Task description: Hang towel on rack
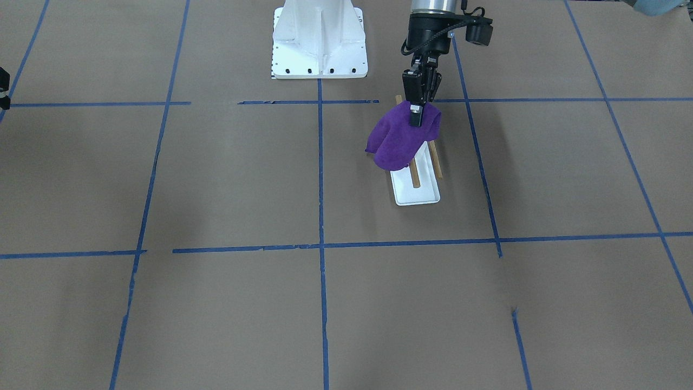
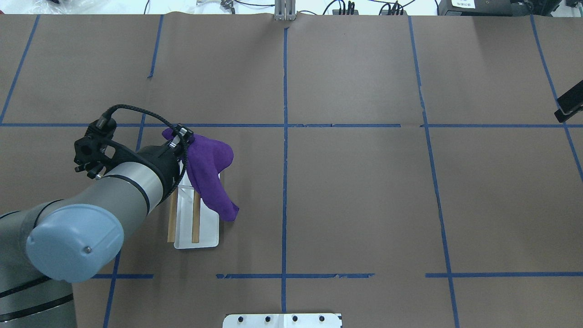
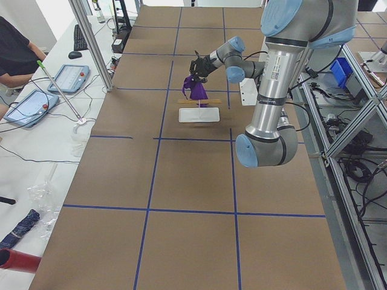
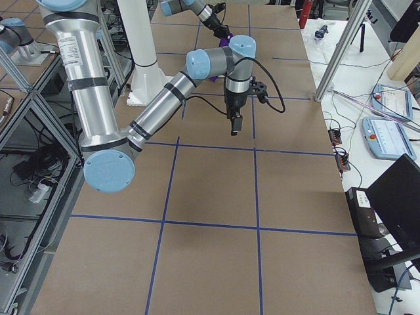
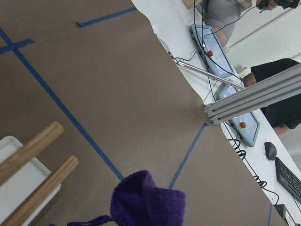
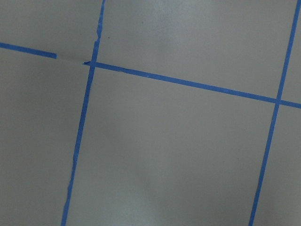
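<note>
The towel (image 1: 399, 142) drapes over the rack (image 1: 415, 176); left gripper (image 1: 416, 117) seemingly atop.

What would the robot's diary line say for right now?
step: hanging towel | left hand: shut on towel, above rack | towel: purple, over rack, contact unclear | right hand: away from rack, open or shut unclear

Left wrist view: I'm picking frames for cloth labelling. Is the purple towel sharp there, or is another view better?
Left wrist-mounted view: the purple fuzzy cloth towel sits near the lens and looks soft; the rack's brown wooden dowels read sharper. Exterior front-facing view: towel crisp, evenly lit. Overhead exterior view: also clear, though the strip beyond the brown table is blown white.
</note>
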Action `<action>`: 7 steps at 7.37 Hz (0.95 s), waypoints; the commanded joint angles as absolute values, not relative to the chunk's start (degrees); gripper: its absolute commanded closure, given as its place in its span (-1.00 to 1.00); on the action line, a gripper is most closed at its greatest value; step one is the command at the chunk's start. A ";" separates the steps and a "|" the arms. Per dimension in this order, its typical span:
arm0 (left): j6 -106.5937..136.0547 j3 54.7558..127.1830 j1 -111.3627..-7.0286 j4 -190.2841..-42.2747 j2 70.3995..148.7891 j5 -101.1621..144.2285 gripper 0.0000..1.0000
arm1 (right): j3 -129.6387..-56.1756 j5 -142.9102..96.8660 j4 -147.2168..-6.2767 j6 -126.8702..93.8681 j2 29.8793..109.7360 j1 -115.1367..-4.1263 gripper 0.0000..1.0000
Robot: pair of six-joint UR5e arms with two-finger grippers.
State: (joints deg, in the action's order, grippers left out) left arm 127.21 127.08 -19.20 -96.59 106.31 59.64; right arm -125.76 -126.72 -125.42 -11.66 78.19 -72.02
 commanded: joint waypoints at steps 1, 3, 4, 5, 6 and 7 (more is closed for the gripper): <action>131.73 128.06 -19.25 -95.80 100.22 59.77 1.00 | -125.16 -127.09 -125.42 -11.69 78.83 -73.12 -1.00; 132.80 128.23 -19.34 -95.80 96.79 59.85 1.00 | -124.89 -127.00 -125.42 -12.22 79.63 -73.39 -1.00; 132.98 128.23 -19.25 -95.80 94.59 59.85 1.00 | -124.72 -126.83 -125.33 -12.22 79.45 -73.30 -1.00; 132.80 127.97 -19.25 -95.80 93.96 59.94 1.00 | -124.11 -126.65 -125.33 -11.61 79.63 -73.39 -1.00; 132.54 127.88 -19.16 -95.80 93.96 60.46 1.00 | -124.10 -126.82 -125.07 -11.51 79.45 -73.39 -1.00; 132.10 127.88 -19.07 -95.80 93.96 61.95 1.00 | -124.10 -126.74 -124.46 -11.43 79.45 -73.39 -1.00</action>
